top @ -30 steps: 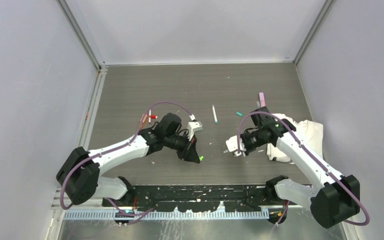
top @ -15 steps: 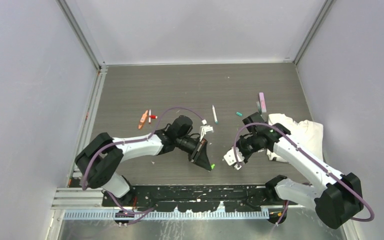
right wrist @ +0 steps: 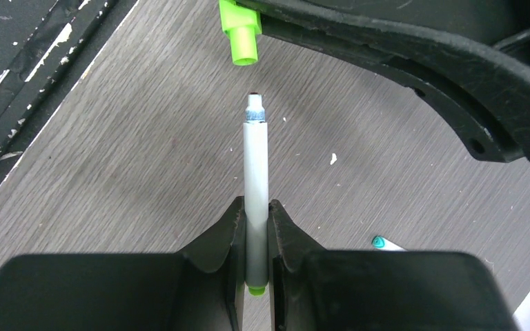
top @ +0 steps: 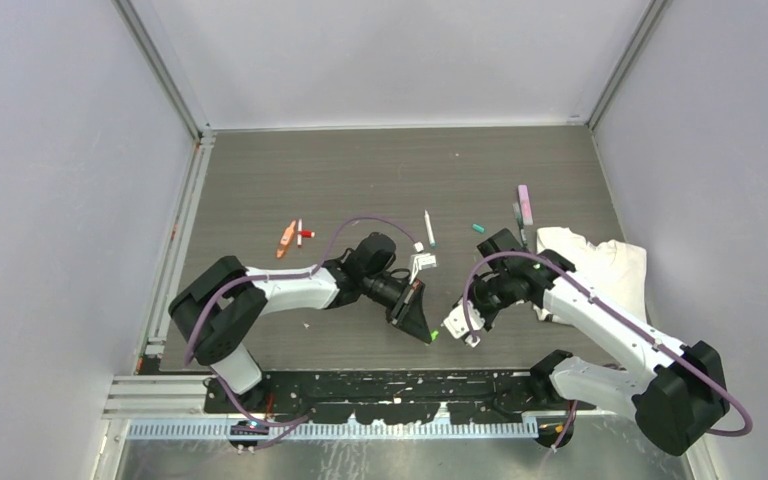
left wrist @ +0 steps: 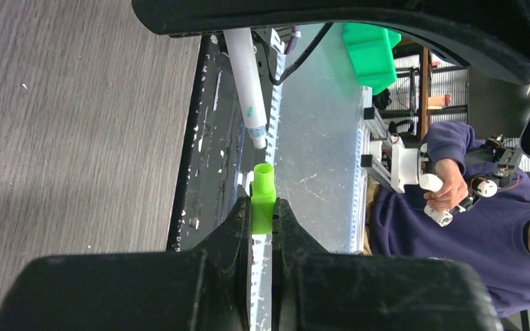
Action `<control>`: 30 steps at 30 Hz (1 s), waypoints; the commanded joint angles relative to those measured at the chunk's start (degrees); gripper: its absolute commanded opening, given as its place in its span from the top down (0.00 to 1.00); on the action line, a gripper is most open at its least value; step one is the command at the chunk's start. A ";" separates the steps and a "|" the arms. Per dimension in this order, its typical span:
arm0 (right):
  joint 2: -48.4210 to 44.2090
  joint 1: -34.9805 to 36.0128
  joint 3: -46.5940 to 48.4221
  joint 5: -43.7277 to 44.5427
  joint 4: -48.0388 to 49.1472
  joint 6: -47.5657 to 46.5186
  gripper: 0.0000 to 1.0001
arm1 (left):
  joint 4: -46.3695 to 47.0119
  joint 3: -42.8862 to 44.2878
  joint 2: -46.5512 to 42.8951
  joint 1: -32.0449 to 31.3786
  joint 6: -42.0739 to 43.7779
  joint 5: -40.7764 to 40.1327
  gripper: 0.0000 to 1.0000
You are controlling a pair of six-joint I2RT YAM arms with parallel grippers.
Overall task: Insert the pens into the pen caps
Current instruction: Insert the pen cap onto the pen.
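Note:
My left gripper (top: 428,333) is shut on a bright green pen cap (left wrist: 263,196), whose open end points away from the jaws. My right gripper (top: 468,333) is shut on a white pen (right wrist: 255,172) with a green rear end and a bare tip. The two face each other above the near middle of the table. In the right wrist view the cap (right wrist: 240,38) is a short gap beyond the pen tip and slightly to its left. In the left wrist view the pen (left wrist: 247,76) points at the cap's mouth, apart from it.
A white pen with a teal end (top: 429,228) and a small teal cap (top: 478,228) lie mid-table. A pink-purple marker (top: 525,204) and a dark pen (top: 518,215) lie beside the white cloth (top: 600,265). An orange piece (top: 286,240) and a red-ended pen (top: 302,233) lie left.
Both grippers have moved toward each other and toward the near edge, the left one rightward with the green cap. The cap and the pen tip are now much closer.

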 commanded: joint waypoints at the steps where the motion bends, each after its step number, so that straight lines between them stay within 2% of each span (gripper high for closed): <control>1: 0.15 0.93 0.01 -0.24 1.02 -0.11 0.99 | 3.54 1.96 0.24 -0.24 -0.91 1.50 0.99; 30: 0.33 3.85 -0.82 0.07 0.76 -2.36 0.99 | 5.07 2.13 1.37 -0.28 -2.42 2.20 0.99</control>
